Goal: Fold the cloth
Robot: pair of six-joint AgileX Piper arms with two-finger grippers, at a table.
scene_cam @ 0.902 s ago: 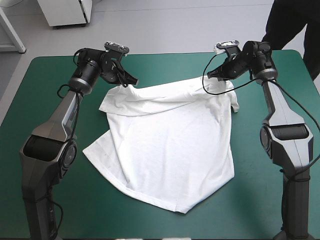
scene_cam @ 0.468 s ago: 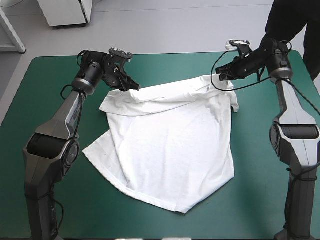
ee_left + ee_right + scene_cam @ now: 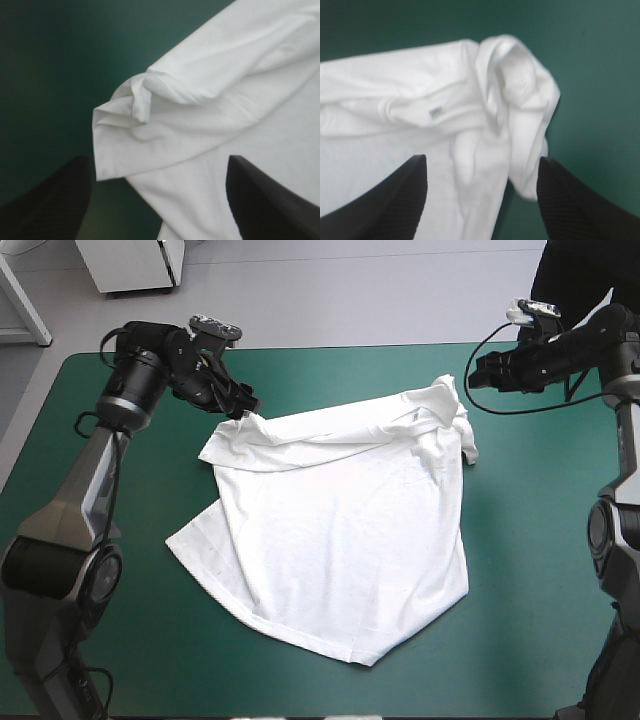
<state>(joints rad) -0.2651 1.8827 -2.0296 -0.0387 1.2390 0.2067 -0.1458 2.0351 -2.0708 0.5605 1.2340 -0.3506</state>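
1. While the T-shirt (image 3: 340, 530) lies spread on the teal-green cover (image 3: 520, 540) much as it did just before, collar end toward 12 o'clock and hem toward 6 o'clock, both arms have drawn outward from it.
2. The left gripper (image 3: 243, 403) sits at the shirt's 11 o'clock corner, about where it was earlier, but its arm has swung out toward 9 o'clock. In the left wrist view its black fingers (image 3: 45, 205) stand wide apart and hold nothing. The rolled, bunched corner of the cloth lies on the cover ahead of them and partly between them.
3. The right gripper (image 3: 480, 370) has left the shirt's far edge, where it was earlier. It now hangs at 2 o'clock, apart from the cloth, with bare cover between them. In the right wrist view its fingers (image 3: 585, 200) are also spread wide and empty, and the crumpled corner lies ahead of them.
4. The far edge, which earlier ran taut from one gripper to the other, now rests as a folded-over band along the 12 o'clock side. Its 1 o'clock corner stands up in a small peak that was lower before.
5. A small label (image 3: 435, 111) shows on that band, just beside the peak. A sleeve (image 3: 468, 445) droops from the heap toward 3 o'clock.
6. From the band down to the 6 o'clock hem the shirt has not shifted. Its 8 o'clock corner is flat on the cover as before.
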